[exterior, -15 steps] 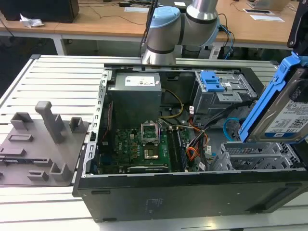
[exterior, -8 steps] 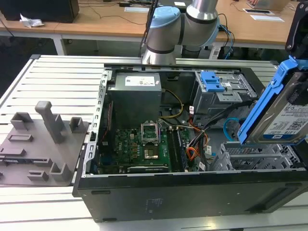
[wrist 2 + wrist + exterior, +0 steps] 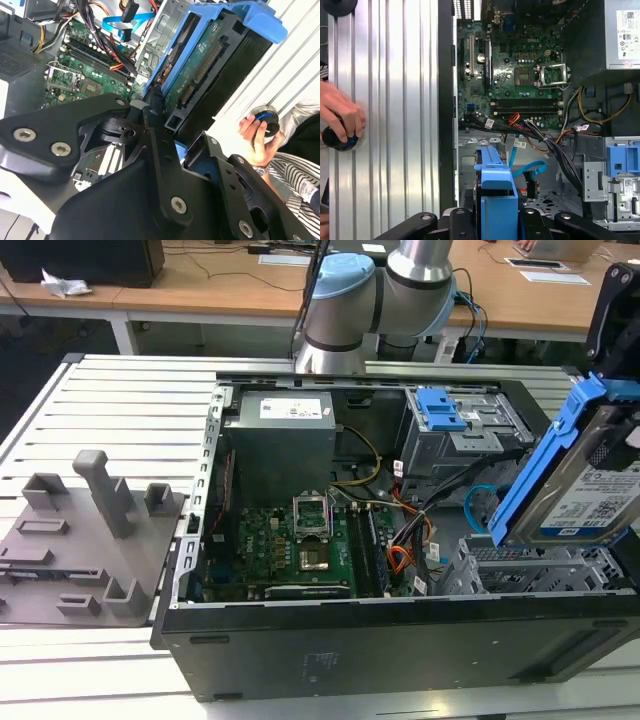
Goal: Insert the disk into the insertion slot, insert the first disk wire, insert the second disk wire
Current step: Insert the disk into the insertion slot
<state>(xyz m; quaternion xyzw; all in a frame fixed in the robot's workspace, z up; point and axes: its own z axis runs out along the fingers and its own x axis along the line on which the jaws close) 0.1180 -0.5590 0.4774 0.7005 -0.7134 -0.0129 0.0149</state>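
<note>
The disk (image 3: 585, 495), a silver drive with a white label in a bright blue carrier, hangs tilted above the case's end on the exterior view's right. My gripper (image 3: 621, 455) is shut on it, black fingers (image 3: 152, 112) clamping the carrier (image 3: 495, 197). Just below it lies the insertion slot (image 3: 530, 565), a perforated silver cage. The second disk wire (image 3: 478, 502), a light-blue loop, lies beside the slot and shows in both wrist views (image 3: 530, 170) (image 3: 120, 22). The first disk wire (image 3: 402, 558), a red-orange-black bundle, rests loose near the motherboard (image 3: 516, 120).
A grey bay with a blue tab (image 3: 448, 415) stands behind the slot. The power supply (image 3: 280, 435) and motherboard (image 3: 285, 540) take up the case's other half. Grey fixtures (image 3: 90, 530) sit on the slatted table. A person's hand (image 3: 340, 112) holds a black knob (image 3: 337, 140) beside the case.
</note>
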